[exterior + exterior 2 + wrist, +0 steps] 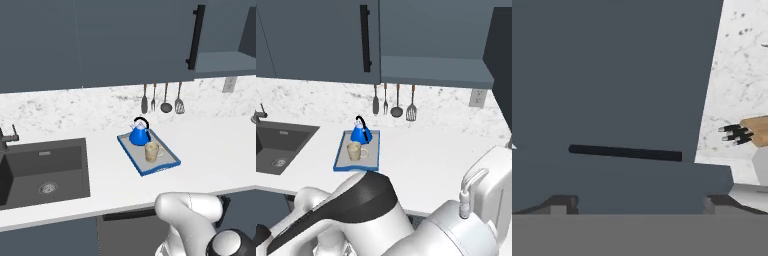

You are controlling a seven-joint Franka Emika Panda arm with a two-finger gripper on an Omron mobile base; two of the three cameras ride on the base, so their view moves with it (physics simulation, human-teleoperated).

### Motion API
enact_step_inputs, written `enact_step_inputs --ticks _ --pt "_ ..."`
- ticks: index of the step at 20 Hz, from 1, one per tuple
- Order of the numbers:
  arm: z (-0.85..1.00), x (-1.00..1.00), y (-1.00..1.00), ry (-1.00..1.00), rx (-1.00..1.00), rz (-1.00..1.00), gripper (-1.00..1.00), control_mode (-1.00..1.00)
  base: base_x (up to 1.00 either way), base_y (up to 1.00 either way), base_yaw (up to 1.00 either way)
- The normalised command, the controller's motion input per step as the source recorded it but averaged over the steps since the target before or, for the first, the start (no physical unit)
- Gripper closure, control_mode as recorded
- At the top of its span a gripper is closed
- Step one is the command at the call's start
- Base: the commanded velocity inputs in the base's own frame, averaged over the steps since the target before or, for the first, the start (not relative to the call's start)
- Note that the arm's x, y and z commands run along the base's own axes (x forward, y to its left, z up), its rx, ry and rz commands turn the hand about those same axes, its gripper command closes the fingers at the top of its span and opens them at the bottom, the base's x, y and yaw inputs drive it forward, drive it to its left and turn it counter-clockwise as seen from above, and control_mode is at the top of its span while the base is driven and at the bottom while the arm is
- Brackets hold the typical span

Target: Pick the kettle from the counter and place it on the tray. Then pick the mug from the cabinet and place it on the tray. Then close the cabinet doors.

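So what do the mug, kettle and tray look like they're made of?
The mug looks ceramic: matte beige, faintly mottled. The kettle looks like enamelled or painted metal, judging by its glossy bright blue body, with a thin black handle; being a render, that is uncertain. The tray has a flat grey surface and blue rim, maybe plastic or painted metal; I can't tell which.

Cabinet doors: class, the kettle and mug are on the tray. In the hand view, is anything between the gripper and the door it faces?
Nothing visible. The gripper, fingers spread, faces a flat cabinet door with its black bar handle just ahead, with only open space between them.
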Motion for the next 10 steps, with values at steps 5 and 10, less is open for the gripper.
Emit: enact_step_inputs --ticks 5,10 --pt "0.0 0.0 -0.49 0.02 0.0 -0.12 -1.0 -1.0 0.0 0.0 0.0" --pt "-0.06 0.08 -0.39 0.06 0.0 -0.06 -1.0 -1.0 0.0 0.0 0.0"
